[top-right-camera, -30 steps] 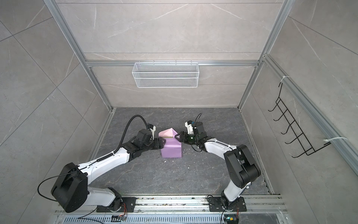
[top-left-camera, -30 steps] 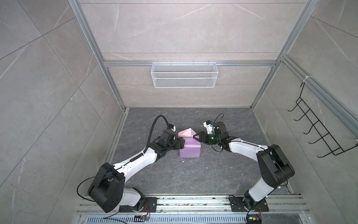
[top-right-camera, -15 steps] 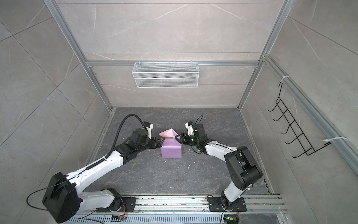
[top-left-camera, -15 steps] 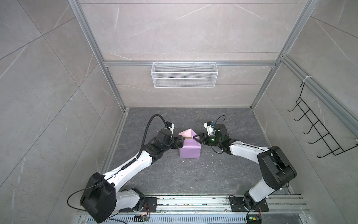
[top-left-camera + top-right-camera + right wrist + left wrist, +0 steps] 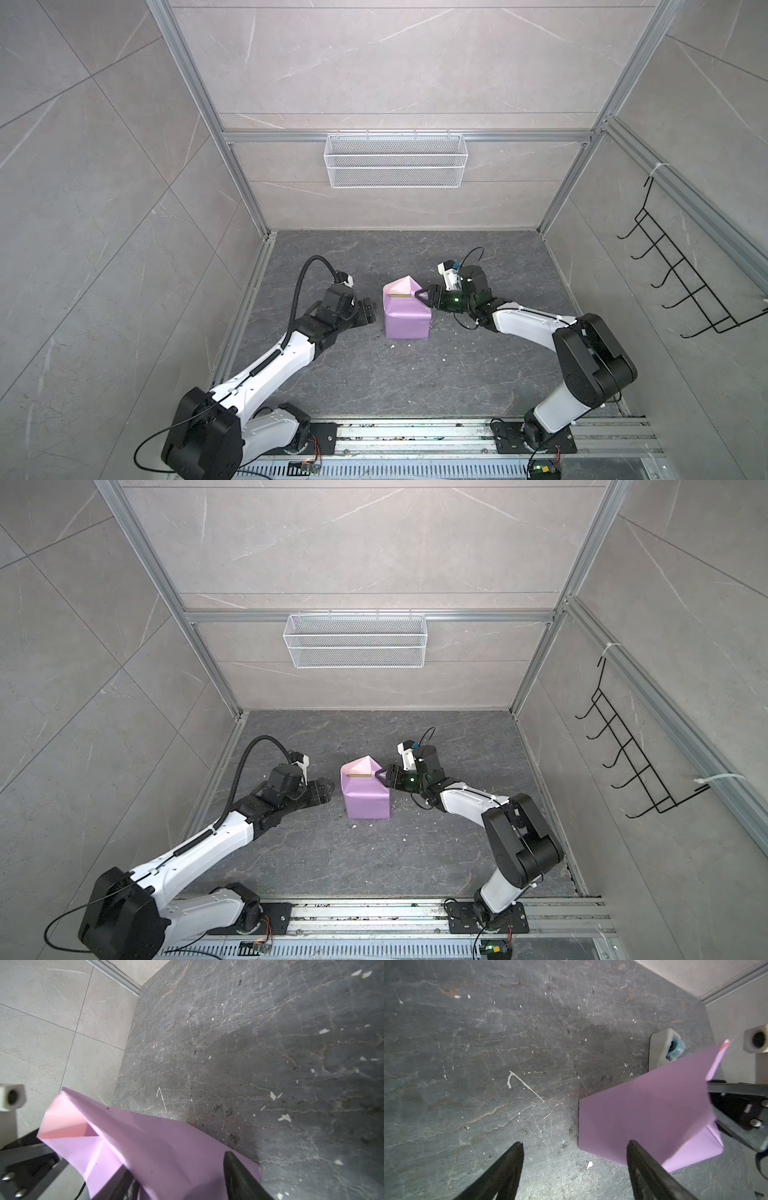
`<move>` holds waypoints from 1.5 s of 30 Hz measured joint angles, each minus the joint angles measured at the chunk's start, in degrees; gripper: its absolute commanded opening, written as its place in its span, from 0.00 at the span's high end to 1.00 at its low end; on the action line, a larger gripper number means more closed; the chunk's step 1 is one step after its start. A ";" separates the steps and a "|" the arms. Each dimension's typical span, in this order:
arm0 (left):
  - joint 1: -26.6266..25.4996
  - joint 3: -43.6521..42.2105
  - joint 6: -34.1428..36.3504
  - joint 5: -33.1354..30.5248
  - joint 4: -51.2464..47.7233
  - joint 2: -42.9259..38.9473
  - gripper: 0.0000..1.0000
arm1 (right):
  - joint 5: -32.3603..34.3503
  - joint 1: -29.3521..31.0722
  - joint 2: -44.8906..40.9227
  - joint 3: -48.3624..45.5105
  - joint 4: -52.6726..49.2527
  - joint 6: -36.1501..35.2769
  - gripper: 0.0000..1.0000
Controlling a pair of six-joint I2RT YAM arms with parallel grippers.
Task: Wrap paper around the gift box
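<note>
hovering left tool (image 5: pixel 575 1142) released beside paper (image 5: pixel 405 322) edge; right tool (image 5: pixel 420 296) grip unclear.

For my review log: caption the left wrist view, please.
Open left gripper beside the lilac paper; right gripper against its opposite side.

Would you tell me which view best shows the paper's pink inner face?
The right wrist view: the paper's lilac outside faces the camera, a patch of its pink inner face showing at the left. Both top views show only a small pink peak above the lilac wrap; the left wrist view shows almost only lilac.
</note>
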 measured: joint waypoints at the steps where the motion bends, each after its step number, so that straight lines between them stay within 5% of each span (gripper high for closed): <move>1: -0.11 0.00 -0.11 0.70 0.00 0.63 0.20 | 0.04 0.00 -0.13 0.00 -0.13 -0.13 0.37; 45: -3.28 3.28 1.57 6.86 11.10 11.43 0.20 | 0.42 0.22 -0.63 -0.26 -0.66 -0.33 0.37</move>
